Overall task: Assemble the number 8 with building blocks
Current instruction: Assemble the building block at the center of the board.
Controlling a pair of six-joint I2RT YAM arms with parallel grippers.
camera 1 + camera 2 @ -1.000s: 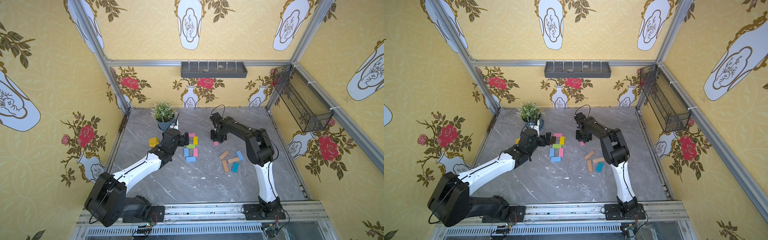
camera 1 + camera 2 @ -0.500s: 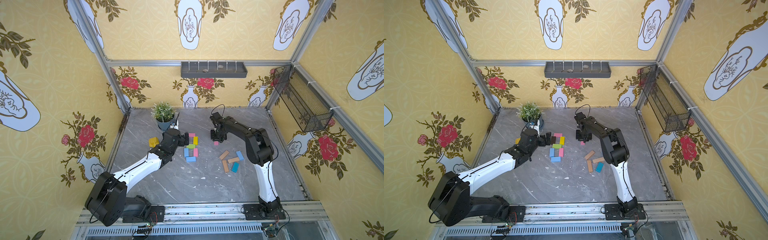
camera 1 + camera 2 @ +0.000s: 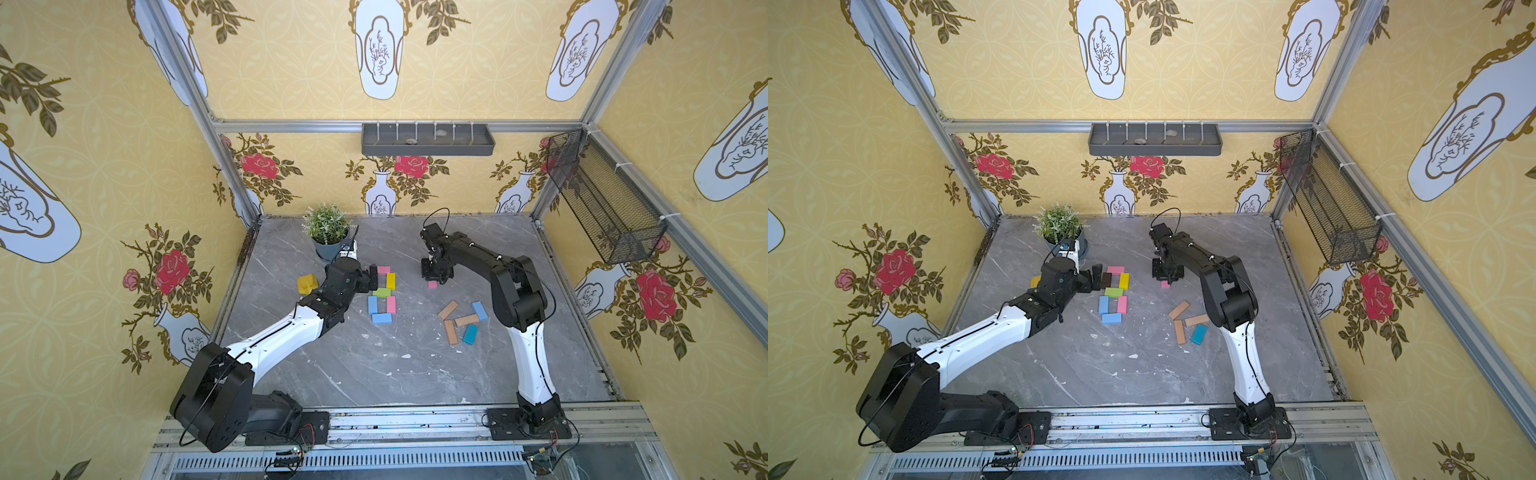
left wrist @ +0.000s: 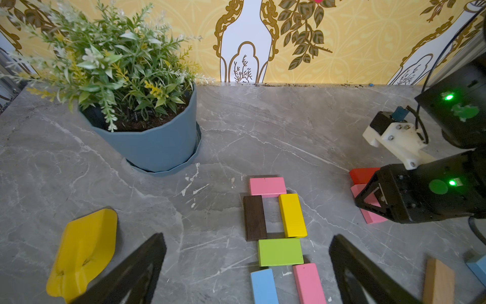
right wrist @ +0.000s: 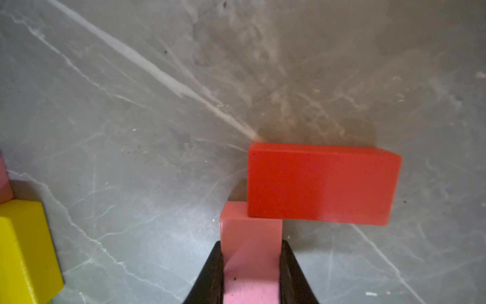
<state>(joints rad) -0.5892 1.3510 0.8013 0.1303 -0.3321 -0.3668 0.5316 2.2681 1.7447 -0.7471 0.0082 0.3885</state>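
Right gripper is clamped on the long sides of a pink block, low over the grey table, off to the right of the green block and a little farther back. The pink block's far end meets a red block; I cannot tell whether the two only touch or overlap. Left gripper hangs with its jaws spread wide and nothing between them, just left of the green block.

I read the green block as the crossbar of the figure. On its far side a dark brown block and a yellow block lie side by side with a gap between them, capped by a pink cap block. On its near side a blue side block and a pink side block lie apart likewise, closed by a blue base block.

Well to the right of the green block, toward the arm bases, lie loose spares: three tan blocks, a light blue block and a teal block.
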